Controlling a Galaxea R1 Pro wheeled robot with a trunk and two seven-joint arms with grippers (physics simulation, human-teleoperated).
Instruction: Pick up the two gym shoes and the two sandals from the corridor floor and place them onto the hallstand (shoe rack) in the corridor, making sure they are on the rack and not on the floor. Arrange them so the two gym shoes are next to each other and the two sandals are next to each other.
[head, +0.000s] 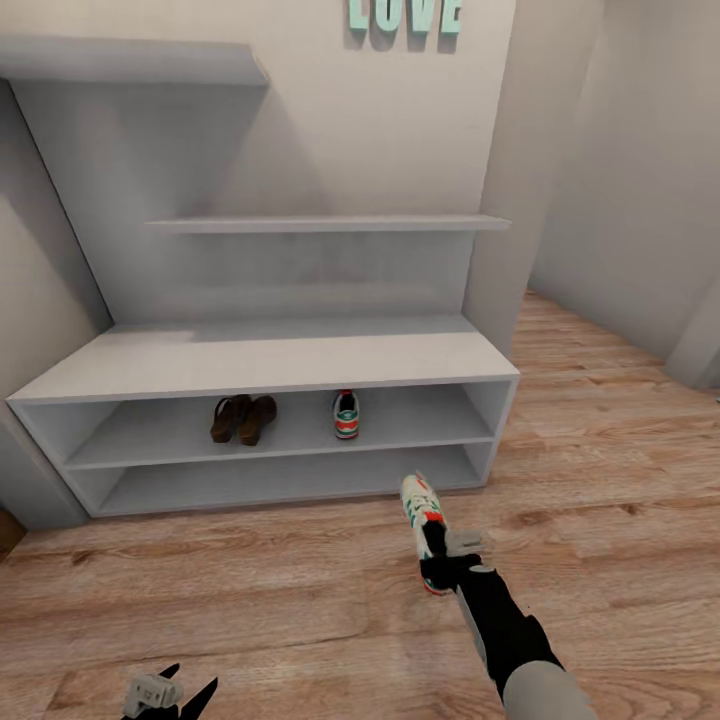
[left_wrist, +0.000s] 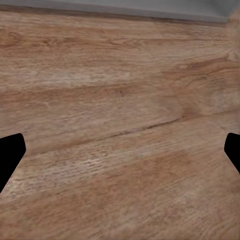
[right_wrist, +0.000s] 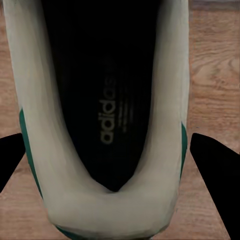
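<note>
The grey hallstand (head: 262, 362) stands against the wall ahead. On its middle shelf the two brown sandals (head: 243, 419) sit side by side, and one gym shoe (head: 346, 415) stands a short way to their right. The other gym shoe (head: 421, 520), white with green and red trim, is just in front of the rack's right end, toe toward it. My right gripper (head: 441, 562) is shut on its heel. In the right wrist view the fingers (right_wrist: 212, 170) press either side of the gym shoe (right_wrist: 105, 125). My left gripper (head: 170, 692) hangs open and holds nothing over the corridor floor (left_wrist: 120, 100).
Wood plank floor (head: 250, 600) spreads in front of the rack and runs on to the right past a wall corner (head: 520, 200). The rack's flat top, lower shelf and two upper floating shelves (head: 330, 224) are bare. "LOVE" letters (head: 404, 14) hang on the wall.
</note>
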